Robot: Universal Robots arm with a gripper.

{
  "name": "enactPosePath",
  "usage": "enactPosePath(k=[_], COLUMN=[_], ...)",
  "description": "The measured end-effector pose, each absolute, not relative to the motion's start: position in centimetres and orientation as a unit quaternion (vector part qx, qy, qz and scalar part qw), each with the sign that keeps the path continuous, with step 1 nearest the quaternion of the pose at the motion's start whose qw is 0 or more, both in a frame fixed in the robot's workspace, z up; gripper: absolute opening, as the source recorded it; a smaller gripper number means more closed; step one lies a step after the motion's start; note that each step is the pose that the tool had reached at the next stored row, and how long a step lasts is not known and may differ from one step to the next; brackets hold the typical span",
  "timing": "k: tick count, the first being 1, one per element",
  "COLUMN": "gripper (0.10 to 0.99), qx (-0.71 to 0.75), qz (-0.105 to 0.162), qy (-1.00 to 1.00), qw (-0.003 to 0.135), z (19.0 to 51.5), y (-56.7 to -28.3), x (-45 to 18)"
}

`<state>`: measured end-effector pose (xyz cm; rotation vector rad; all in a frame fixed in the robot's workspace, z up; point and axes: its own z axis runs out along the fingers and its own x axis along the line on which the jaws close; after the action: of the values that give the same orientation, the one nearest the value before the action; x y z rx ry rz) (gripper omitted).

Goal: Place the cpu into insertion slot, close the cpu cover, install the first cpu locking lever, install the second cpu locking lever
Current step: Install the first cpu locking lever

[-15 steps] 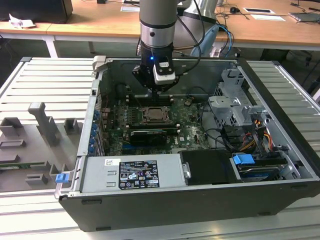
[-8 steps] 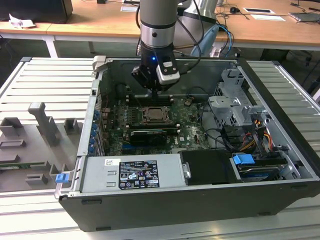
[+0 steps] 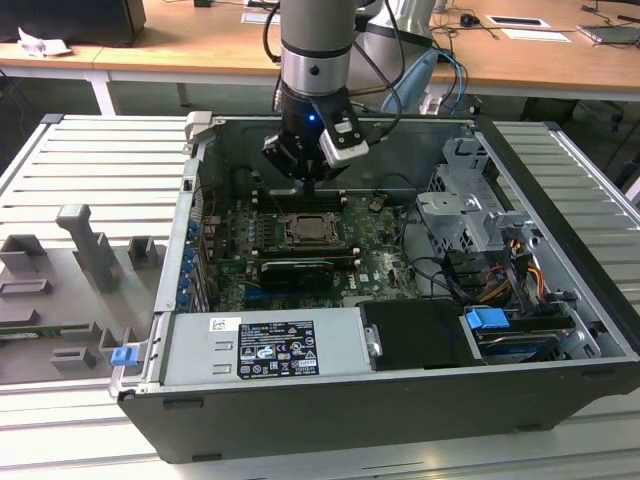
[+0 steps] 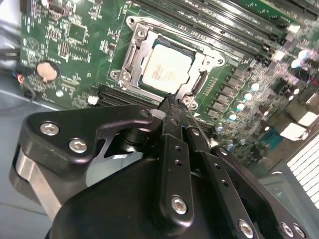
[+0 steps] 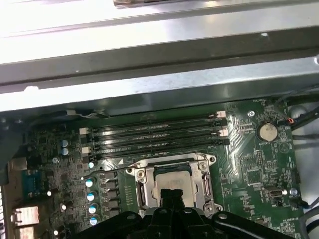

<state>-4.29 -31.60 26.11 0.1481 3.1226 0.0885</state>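
arm (image 3: 316, 60) vertical, jaws pressed together

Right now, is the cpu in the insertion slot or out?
In. The cpu lies flat inside the insertion slot, silver face up, in both wrist views.

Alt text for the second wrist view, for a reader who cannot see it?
The gripper, jaws shut, points at the near edge of the insertion slot, where the cpu sits with the cpu cover lying flat around it. Green circuit board surrounds the socket.
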Motion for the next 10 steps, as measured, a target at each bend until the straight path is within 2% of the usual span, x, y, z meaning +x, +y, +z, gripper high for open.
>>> enactPosePath(k=[10], gripper=[0.106], qx=[-0.055], qz=[0.029], qy=[0.998], qw=[0.004], z=[26.11], y=[-31.6], x=[-4.29])
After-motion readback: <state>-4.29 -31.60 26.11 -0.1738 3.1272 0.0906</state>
